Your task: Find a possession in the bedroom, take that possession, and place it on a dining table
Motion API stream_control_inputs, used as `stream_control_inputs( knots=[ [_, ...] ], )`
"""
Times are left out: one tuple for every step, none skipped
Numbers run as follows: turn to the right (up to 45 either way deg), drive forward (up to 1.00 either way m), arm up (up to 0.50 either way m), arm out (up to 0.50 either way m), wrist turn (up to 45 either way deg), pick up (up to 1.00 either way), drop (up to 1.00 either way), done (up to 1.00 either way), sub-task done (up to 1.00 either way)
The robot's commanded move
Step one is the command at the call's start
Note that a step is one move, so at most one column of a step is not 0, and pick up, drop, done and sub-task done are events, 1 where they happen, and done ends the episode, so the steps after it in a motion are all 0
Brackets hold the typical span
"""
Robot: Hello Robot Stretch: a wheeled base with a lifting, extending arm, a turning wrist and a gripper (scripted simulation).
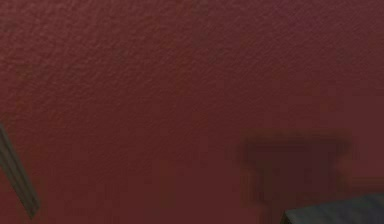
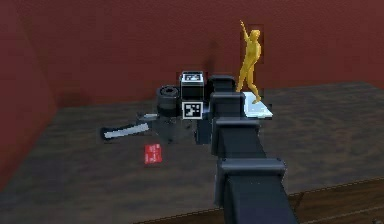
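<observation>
In the arm side view a dark wooden top [image 2: 330, 130] is seen across the middle and lower frame, backed by a red wall [image 2: 100, 40]. The arm [image 2: 240, 150] is extended upward from the bottom edge, just right of centre, over this top. The gripper [image 2: 158, 108] is found left of the two white marked squares [image 2: 192, 96], a little above the centre of the frame. Whether anything is held cannot be told, since things lie on the top at its far end.

A flat dark object [image 2: 124, 132] is laid left of centre, near the gripper. A small red card [image 2: 152, 152] is placed just below it. A yellow statue [image 2: 248, 62] on a white base is stood upright in the upper right, just beside the arm. Which of these is the wanted possession cannot be told.

In the forward view the red wall [image 1: 190, 90] is seen close up, with a thin grey bar [image 1: 18, 180] slanted at the lower left.
</observation>
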Motion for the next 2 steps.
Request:
stream_control_inputs(
  knots=[
    [0.0,0.00,0.00,0.00,9.0,0.00,0.00,0.00,0.00],
    [0.0,0.00,-0.12,0.00,0.0,0.00,0.00,0.00,0.00]
  ],
)
